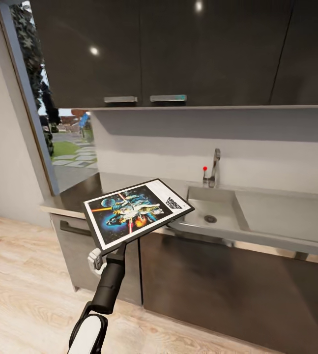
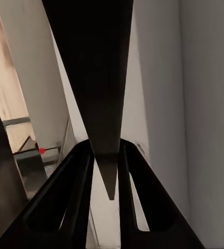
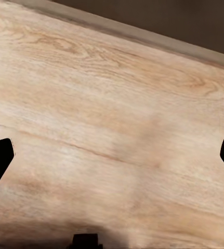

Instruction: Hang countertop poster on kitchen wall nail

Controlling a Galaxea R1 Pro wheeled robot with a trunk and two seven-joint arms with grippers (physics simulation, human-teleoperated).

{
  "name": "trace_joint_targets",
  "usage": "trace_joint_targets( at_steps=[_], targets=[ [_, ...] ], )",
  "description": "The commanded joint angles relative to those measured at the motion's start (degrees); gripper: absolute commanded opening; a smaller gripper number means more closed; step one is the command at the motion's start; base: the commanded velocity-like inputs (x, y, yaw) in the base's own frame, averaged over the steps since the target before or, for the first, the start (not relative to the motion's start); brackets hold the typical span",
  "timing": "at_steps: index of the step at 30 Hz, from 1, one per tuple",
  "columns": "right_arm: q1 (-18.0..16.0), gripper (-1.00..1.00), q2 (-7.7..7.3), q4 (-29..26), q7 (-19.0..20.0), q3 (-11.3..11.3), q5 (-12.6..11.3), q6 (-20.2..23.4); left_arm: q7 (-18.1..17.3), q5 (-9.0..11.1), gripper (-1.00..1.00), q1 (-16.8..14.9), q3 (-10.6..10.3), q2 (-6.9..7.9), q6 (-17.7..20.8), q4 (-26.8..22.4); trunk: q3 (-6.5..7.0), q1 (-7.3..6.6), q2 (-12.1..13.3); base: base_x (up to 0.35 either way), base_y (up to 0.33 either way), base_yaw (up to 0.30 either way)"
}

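upper cabinets: dark, glossy, over the counter run.
wall: plain pale grey beside the window; no nail can be made out on it, too small to tell.
floor: light wood planks, seen past the right claw.
kitchen countertop: light-grey slab over dark cabinets, built-in sink and chrome tap. Poster is off it.
poster: black frame, white border, blue artwork. Held in the air in front of the counter's edge, face up, tilted, overlapping the sink's near corner in the head view.
left gripper: jaws closed tight on the poster's near edge; in the left wrist view the fingers pinch the frame edge-on.
right gripper: fingertips spread wide, nothing between them, only floor.
handling (judged): stiff, flat, probably light; long lever from an edge grip, so it may sag or swing. Smooth frame may slip.
grip spot (judged): frame edge, keeping the opposite edge free for the nail.
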Motion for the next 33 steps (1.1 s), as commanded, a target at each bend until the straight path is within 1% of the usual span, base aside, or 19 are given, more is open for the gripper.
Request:
trace_joint_targets(
  at_steps=[1,12,20,33],
  targets=[
    [-0.05,1.0,0.0,0.07,-0.07,-0.01,0.18,-0.19,-0.19,0.49,-1.0,-0.02,-0.04,0.0,-0.19,0.02,0.01,-0.02,-0.03,-0.143,0.263,-0.238],
    [-0.04,1.0,-0.03,0.07,-0.07,-0.01,0.18,-0.19,-0.27,0.49,-1.0,-0.02,0.03,0.0,-0.06,0.02,0.73,-0.02,-0.03,-0.144,0.265,-0.238],
    [-0.04,1.0,0.0,0.07,-0.07,-0.01,0.18,-0.19,-1.88,0.49,-1.0,-0.02,0.05,0.0,-0.05,0.02,1.25,-0.02,-0.03,-0.144,0.265,-0.238],
    [-0.04,1.0,-0.01,0.07,-0.07,-0.01,0.18,-0.19,-2.3,0.49,-1.0,-0.02,0.05,0.0,-0.04,0.1,2.1,-0.02,-0.03,-0.166,0.265,-0.238]
  ],
)
